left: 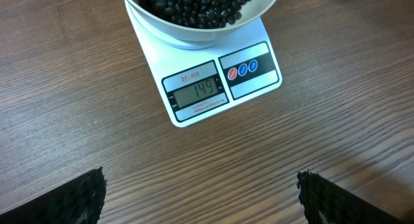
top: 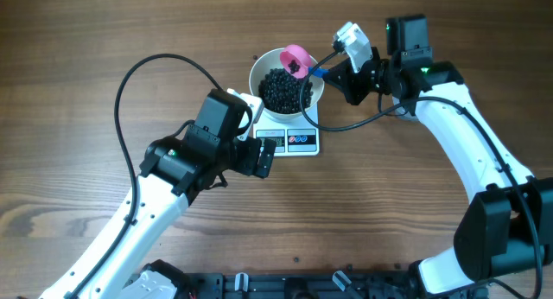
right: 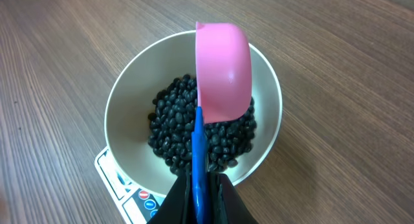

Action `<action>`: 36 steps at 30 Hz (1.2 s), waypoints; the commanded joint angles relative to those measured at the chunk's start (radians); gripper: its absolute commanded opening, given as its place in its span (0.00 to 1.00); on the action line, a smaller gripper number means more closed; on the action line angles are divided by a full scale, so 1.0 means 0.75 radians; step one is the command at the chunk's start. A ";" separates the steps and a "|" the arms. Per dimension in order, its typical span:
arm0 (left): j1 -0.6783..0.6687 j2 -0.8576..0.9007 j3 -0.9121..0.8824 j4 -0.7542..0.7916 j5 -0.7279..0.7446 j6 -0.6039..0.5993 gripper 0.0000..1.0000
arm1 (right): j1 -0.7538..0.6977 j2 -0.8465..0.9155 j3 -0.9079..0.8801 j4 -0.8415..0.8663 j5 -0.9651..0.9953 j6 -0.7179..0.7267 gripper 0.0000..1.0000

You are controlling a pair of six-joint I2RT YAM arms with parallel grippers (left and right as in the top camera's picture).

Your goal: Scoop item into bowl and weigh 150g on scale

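**One scoop, one bowl, one scale**

My right claw is clenched on the pink scoop's blue handle, above the bowl. Countless black beans lie in the bowl, atop the scale. My left claw gapes wide above the table.

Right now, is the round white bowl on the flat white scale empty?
No, the round white bowl holds a pile of small black beans.

Count: one bowl; one scale, three round buttons; one pink scoop; one left hand; one right hand. Beans: too many to count.
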 commanded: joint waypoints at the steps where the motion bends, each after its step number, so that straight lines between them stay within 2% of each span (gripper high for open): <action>1: 0.004 -0.010 0.026 -0.001 0.011 0.031 1.00 | 0.002 -0.039 0.007 0.020 -0.034 -0.028 0.04; 24: 0.004 -0.010 0.026 -0.001 0.011 0.031 1.00 | 0.002 -0.074 0.007 0.048 -0.032 -0.021 0.04; 36: 0.004 -0.010 0.026 -0.001 0.011 0.031 1.00 | 0.002 -0.081 0.007 0.068 -0.036 -0.119 0.04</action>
